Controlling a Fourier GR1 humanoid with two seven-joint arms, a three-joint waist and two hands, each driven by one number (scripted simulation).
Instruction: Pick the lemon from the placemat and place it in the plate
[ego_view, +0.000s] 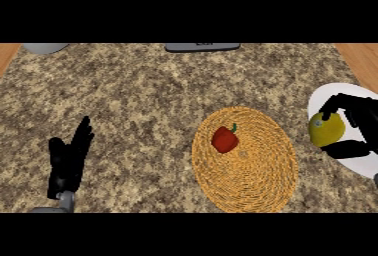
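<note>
The yellow lemon (325, 129) is over the white plate (341, 93) at the right edge of the head view. My right hand (359, 116) curls round it, fingers above and thumb below. Whether the lemon rests on the plate or hangs just above it I cannot tell. The woven straw placemat (255, 175) lies left of the plate, with a red bell pepper (224, 139) on its upper left part. My left hand (69, 161) rests open at the lower left, fingers pointing up, far from the placemat.
A grey object (46, 48) sits at the counter's far left corner and a dark flat object (202, 47) at the far edge's middle. Wooden strips (362, 57) border the speckled stone counter on both sides.
</note>
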